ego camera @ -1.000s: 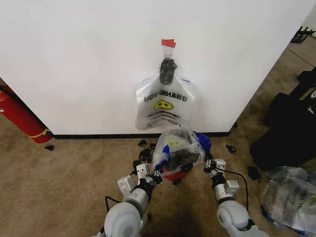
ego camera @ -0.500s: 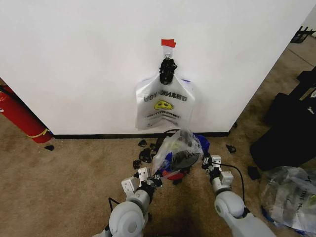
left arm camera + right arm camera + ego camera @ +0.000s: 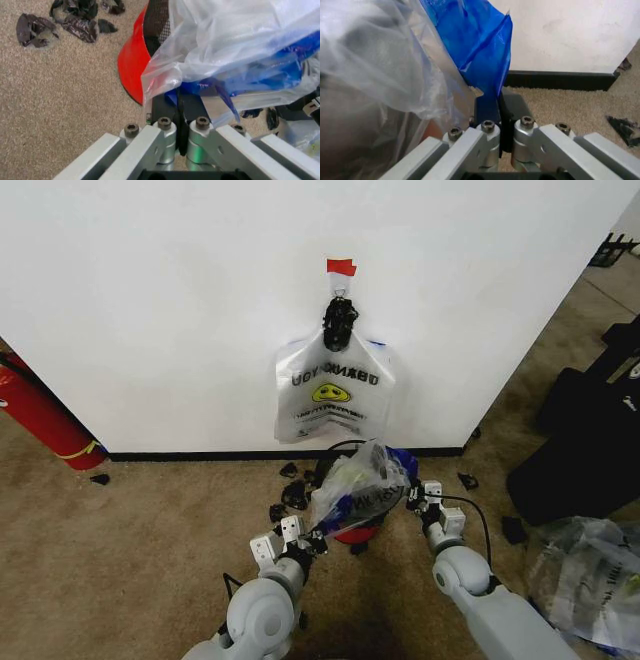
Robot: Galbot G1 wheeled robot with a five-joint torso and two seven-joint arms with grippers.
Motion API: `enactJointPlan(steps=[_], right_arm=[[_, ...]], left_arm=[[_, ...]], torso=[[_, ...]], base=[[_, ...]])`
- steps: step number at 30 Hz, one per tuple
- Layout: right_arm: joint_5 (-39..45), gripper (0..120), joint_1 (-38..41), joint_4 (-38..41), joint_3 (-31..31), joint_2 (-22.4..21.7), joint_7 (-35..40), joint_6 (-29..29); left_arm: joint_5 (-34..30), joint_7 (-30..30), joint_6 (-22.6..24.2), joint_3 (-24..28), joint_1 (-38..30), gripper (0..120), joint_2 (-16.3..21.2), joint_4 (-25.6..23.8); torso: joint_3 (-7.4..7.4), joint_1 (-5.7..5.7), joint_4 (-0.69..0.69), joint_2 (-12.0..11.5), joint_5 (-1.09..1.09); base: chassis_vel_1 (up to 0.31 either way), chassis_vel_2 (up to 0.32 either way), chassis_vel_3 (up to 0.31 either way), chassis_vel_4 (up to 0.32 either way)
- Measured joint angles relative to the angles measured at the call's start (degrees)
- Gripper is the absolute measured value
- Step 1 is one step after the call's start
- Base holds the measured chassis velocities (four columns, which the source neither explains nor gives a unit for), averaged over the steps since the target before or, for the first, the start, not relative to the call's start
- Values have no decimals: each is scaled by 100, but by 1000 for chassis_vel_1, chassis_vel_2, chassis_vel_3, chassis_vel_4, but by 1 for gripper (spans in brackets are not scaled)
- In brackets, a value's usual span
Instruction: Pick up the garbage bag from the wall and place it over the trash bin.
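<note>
Both end effectors, left (image 3: 318, 542) and right (image 3: 413, 498), are pinched tight on the garbage bag (image 3: 362, 480) draped over the trash bin (image 3: 352, 532) below the wall, so uneven pulling could tear it or tip the bin.

Even, bright indoor light fills the scene, and the plain white wall (image 3: 150, 310) reads clean without glare. Soft shadows fall beneath the hanging white plastic smiley-face bag (image 3: 335, 395). Wide-angle bending curves the far edges. Close up, the crumpled translucent plastic bag (image 3: 375, 75) blurs softly.
</note>
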Motion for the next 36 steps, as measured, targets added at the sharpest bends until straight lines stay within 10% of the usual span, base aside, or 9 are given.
enactJointPlan(steps=[14, 36], right_arm=[[-76, 0, -37, -3, 65, -11, -74, 191], [-1106, 77, -1646, 1162, 946, -59, -277, 1013]], left_arm=[[95, 94, 40, -6, 157, 7, 35, -137], [658, 677, 167, -443, 1244, 84, 857, -1667]], torso=[[0, 0, 1, 0, 0], [-1, 0, -1, 0, -1]], base=[[0, 0, 0, 0], [0, 0, 0, 0]])
